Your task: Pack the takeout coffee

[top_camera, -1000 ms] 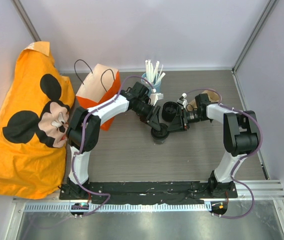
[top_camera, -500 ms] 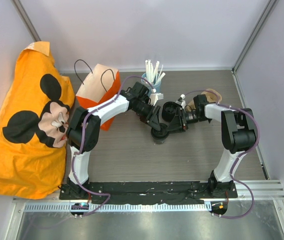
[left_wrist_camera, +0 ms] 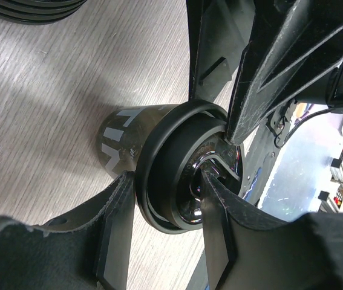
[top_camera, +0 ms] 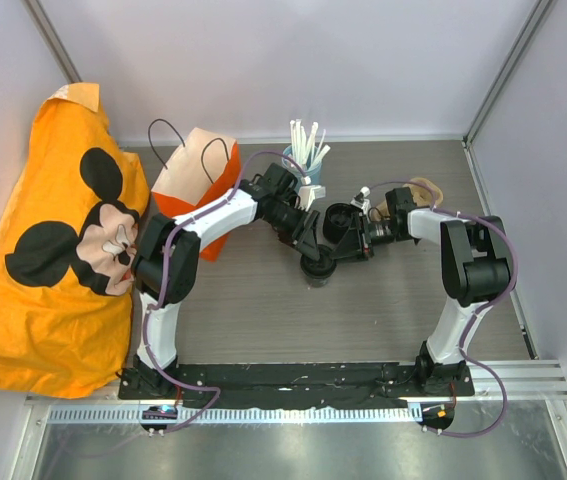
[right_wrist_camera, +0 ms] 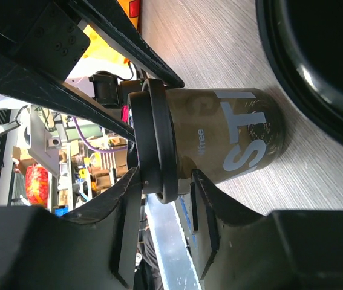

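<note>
Step in hand, by my judgement: lidding. On the desk (top_camera: 383, 310) the orange paper bag (top_camera: 195, 170) is standing at the back left, well apart from the coffee cup (top_camera: 315, 268), which is sitting upright mid-desk between both arms. My left hand (left_wrist_camera: 168, 181) is clamping across the black lid (right_wrist_camera: 153, 145). My right hand (right_wrist_camera: 165, 175) is straddling the same rim; I cannot tell whether it is gripping. The next move is calling for a square seating of the lid before any lift toward the bag. The cup is showing dark brown with pale lettering.
</note>
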Tool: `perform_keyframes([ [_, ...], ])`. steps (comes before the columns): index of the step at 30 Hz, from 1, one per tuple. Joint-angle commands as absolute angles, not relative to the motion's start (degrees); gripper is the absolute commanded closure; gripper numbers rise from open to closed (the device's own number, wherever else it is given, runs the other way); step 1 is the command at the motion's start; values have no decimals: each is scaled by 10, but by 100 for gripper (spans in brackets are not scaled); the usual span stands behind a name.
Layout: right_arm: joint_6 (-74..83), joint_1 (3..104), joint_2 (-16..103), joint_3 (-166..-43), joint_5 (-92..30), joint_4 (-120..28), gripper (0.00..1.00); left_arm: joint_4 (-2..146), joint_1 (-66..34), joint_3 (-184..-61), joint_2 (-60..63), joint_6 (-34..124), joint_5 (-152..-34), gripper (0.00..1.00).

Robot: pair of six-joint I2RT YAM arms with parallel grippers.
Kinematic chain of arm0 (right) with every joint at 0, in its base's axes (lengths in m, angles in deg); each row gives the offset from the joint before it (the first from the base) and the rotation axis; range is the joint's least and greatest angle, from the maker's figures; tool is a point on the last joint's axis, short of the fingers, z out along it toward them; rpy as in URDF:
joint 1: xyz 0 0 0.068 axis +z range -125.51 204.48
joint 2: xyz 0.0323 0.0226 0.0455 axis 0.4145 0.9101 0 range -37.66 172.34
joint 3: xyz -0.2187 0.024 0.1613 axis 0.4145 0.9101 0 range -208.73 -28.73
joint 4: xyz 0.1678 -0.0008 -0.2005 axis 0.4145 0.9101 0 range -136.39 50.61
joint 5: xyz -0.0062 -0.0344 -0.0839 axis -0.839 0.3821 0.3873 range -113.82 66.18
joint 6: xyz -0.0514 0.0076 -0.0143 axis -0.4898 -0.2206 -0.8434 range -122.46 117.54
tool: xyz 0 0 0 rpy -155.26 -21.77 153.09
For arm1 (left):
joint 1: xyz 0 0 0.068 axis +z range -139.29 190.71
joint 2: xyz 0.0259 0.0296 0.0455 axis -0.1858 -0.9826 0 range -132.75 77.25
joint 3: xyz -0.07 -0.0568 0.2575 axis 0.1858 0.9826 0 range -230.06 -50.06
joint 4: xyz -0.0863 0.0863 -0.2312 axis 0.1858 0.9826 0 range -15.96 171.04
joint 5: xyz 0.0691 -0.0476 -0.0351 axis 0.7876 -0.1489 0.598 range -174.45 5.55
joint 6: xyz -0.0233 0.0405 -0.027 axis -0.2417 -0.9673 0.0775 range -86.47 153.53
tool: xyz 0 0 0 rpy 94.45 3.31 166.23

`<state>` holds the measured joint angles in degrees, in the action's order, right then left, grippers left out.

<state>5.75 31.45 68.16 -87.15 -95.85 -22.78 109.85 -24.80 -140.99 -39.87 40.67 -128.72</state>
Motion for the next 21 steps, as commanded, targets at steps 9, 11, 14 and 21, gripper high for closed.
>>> perform_keyframes([
  [9,27,349,659,-867,-839,-254,70,1145,-285,-1375,-461,338,-1114,82],
  [11,28,353,659,-868,-804,-248,71,1146,-287,-1375,-466,337,-1106,84],
  [14,25,356,663,-873,-767,-238,71,1153,-292,-1378,-474,337,-1095,85],
  [21,29,362,667,-879,-678,-228,71,1170,-303,-1390,-493,337,-1060,89],
])
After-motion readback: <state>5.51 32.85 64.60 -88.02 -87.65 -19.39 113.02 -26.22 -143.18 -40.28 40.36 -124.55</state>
